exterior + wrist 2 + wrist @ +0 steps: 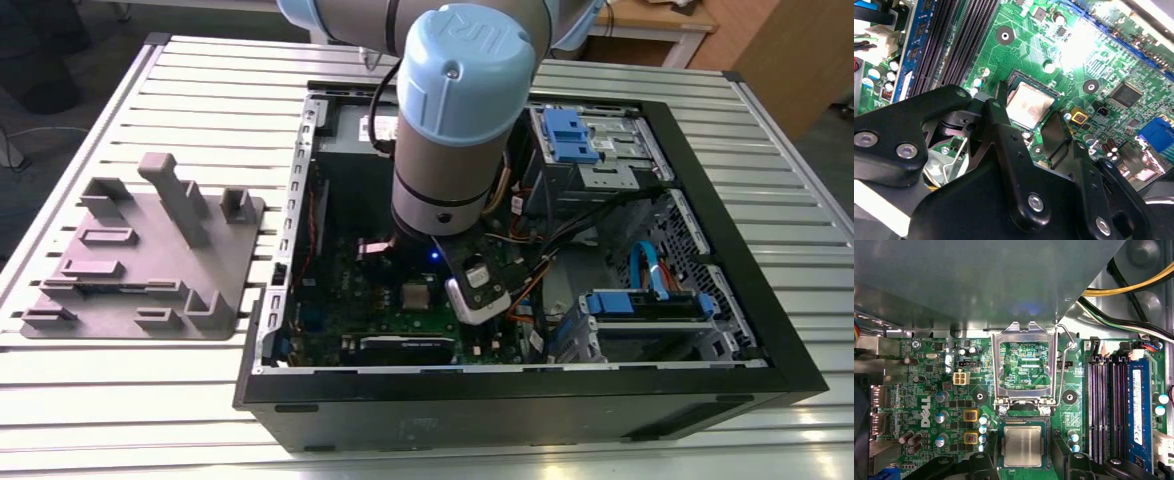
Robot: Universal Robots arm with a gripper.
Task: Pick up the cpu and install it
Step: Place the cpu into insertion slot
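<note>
The cpu (pixel 1023 446) lies flat in its socket (pixel 1024 420) at the foot of the raised socket frame (pixel 1024 365). We note gripper (pixel 1027 459) fingers spread either side (clear of its edges), and memory slots (pixel 1104 410) close beside the frame.

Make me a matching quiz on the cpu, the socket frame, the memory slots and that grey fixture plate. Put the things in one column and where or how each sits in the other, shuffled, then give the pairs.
Things
1. cpu
2. socket frame
3. memory slots
4. grey fixture plate

Place or state
A. swung up, open
B. outside the computer case, on the slatted table
C. lying flat in the socket
D. long dark parallel strips

Pairs: 1-C, 2-A, 3-D, 4-B
</note>
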